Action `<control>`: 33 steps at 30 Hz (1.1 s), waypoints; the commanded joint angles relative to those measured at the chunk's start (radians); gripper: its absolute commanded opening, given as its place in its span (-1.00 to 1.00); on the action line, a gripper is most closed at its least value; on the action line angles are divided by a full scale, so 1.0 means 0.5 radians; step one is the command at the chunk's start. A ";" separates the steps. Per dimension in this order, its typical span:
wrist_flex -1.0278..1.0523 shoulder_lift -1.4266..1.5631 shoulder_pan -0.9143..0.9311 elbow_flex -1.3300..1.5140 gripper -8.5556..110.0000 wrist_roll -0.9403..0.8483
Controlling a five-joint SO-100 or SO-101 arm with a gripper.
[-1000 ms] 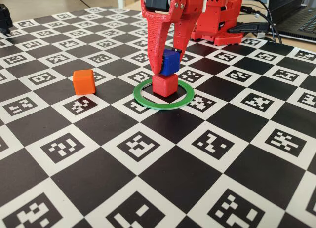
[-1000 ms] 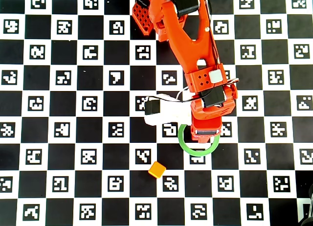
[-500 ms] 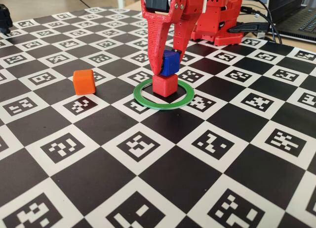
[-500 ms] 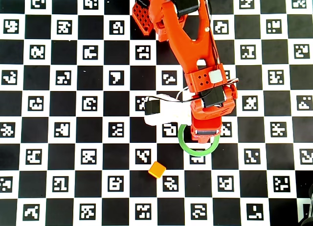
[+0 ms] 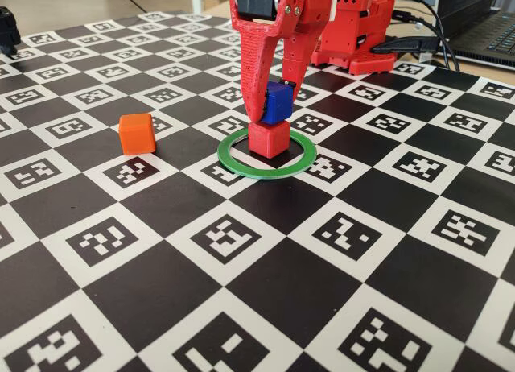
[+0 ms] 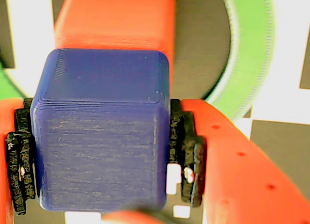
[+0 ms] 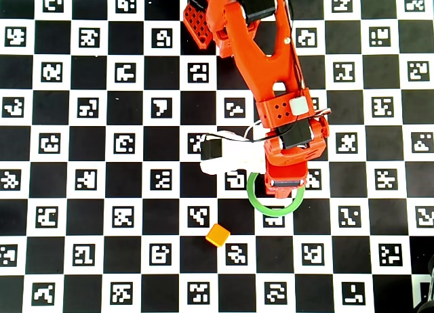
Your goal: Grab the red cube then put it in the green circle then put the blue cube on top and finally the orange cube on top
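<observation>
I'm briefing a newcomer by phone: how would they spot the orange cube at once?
Start at the red robot arm on the checkerboard marker mat, then find the flat green ring below its gripper. In the fixed view, the small matte orange cube sits alone left of the ring, lighter than the red cube inside it.

Low front, top-down and close wrist cameras share the green circle (image 5: 266, 164).

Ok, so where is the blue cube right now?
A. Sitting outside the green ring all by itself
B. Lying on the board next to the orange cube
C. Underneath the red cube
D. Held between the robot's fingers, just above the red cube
D. The fixed view shows the blue cube pinched between the fingers right over the red cube, which sits inside the green circle; the orange cube lies apart on the board.
</observation>
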 commanded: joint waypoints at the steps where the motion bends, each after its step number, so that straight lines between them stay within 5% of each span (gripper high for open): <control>1: -0.034 0.095 0.000 -0.003 -0.58 -0.021; 33: 0.067 0.239 0.009 -0.003 -0.11 0.000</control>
